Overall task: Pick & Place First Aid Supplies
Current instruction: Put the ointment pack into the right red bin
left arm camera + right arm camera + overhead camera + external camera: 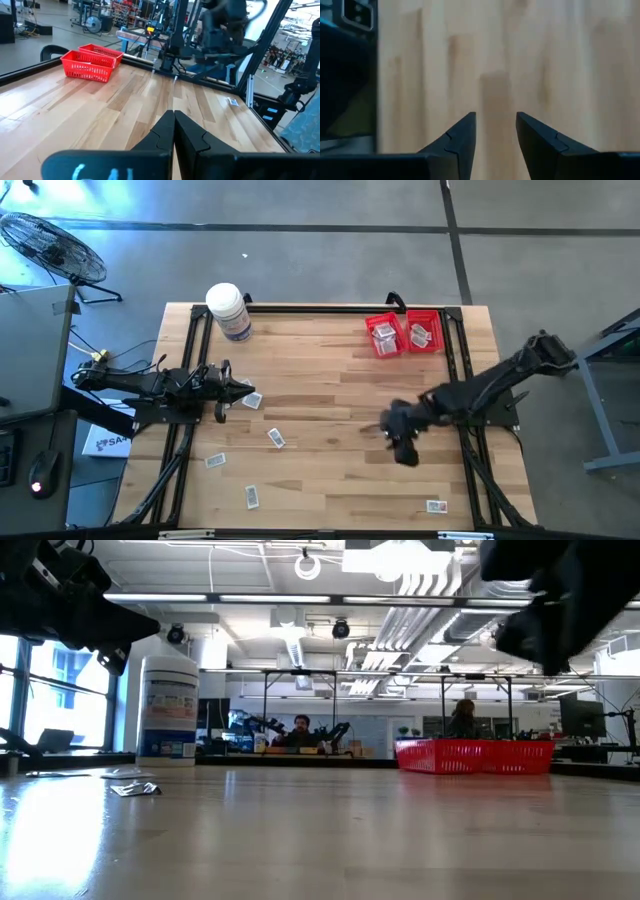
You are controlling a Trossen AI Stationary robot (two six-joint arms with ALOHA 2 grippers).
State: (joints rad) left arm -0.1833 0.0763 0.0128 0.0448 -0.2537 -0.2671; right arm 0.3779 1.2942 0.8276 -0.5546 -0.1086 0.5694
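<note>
Packets (276, 438) of first aid supplies lay scattered over the near left part of the wooden table (330, 470) in the high view, one more (435, 506) near the front right corner, and several sat inside the two red mesh baskets (404, 333) at the far right edge. A white bottle (229, 311) stood at the far left. The left gripper (232, 390) rested at the left side just beside a packet (249, 400); the right gripper (393, 438) hung over bare wood right of centre.

Low view showed the bottle (167, 708) upright, a packet (134, 788) lying flat near it, and a red basket (474, 755) farther right.

Left wrist view showed that arm's fingers (160, 134) pressed together, empty, pointing across the table toward the baskets (91, 62) and the right arm (220, 30).

Right wrist view showed its fingers (462, 135) spread apart over bare wood, nothing between them.
</note>
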